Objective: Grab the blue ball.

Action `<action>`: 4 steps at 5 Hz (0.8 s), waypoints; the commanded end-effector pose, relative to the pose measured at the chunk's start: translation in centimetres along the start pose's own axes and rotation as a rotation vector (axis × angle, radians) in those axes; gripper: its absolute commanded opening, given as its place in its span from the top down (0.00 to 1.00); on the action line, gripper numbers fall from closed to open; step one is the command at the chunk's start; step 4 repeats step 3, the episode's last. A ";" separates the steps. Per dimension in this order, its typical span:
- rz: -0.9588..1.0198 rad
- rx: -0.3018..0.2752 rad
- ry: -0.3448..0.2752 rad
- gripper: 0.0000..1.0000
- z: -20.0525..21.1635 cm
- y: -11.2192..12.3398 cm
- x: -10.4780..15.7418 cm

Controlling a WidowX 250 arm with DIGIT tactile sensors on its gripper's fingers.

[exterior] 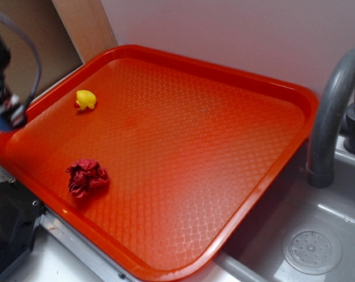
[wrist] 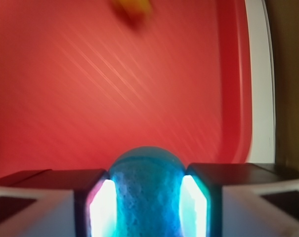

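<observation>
Blue ball (wrist: 147, 192) sits between the jaws, above the tray (wrist: 139, 89).

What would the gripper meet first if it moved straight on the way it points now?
Probably the bare red tray floor. The gripper, shut on the blue ball, faces it; the yellow duck sits farther off. Depth is unclear.

The exterior view looks down at an angle over the whole red tray (exterior: 165, 147), sink (exterior: 318, 235) at right. The wrist view sits low and close between the gripper (wrist: 147, 197) fingers, facing across the tray. Both share the yellow duck (exterior: 85, 99).
</observation>
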State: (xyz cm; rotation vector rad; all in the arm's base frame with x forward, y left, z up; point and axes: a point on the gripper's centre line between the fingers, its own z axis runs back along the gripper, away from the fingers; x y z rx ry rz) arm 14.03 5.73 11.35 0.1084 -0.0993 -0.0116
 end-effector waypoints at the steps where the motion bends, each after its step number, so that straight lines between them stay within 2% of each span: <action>1: -0.029 -0.130 -0.148 1.00 7.9 -5.0 5.5; 2: -0.033 -0.145 -0.142 1.00 8.5 -5.9 6.3; 3: -0.011 -0.087 -0.125 1.00 6.9 -5.4 6.2; 4: -0.011 -0.087 -0.125 1.00 6.9 -5.4 6.2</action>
